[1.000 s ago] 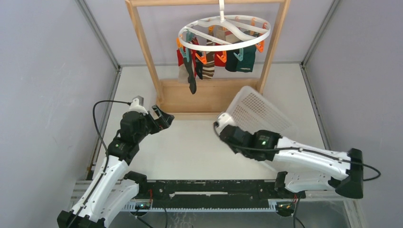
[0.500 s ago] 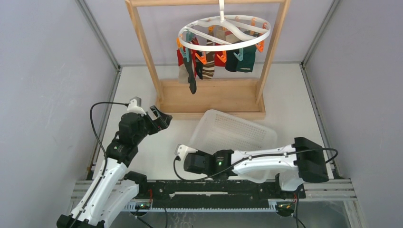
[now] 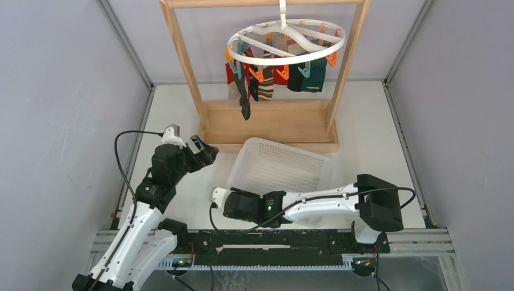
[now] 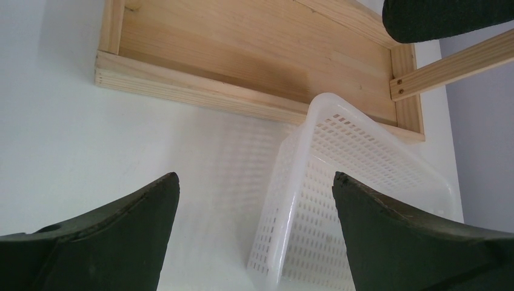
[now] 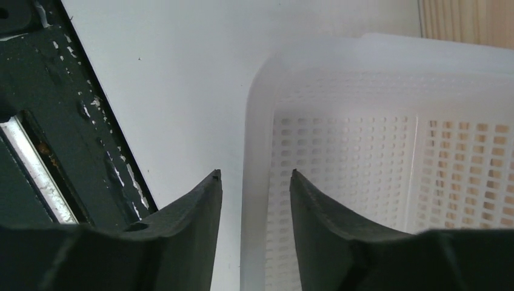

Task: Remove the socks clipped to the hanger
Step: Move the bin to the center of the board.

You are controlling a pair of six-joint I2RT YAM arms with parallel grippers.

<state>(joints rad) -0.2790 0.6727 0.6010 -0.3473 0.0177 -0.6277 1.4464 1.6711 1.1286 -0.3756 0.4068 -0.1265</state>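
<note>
the right hand [image 5: 254, 173] has dragged the basket [image 3: 285, 167] leftward across the worktop [image 3: 376, 121], nearer the hanger [image 3: 286, 59]. it straddles the rim, but i cannot tell if it pinches. the left hand [image 4: 256, 176] gapes wide, empty. the socks [image 3: 267, 76] all hang clipped, so unclipping likely starts next.

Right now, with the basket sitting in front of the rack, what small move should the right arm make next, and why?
Probably open the right end effector wide and lift it off the basket. It straddles the basket's near rim, the basket looks flat in front of the rack, and the socks all remain clipped to the hanger.
</note>
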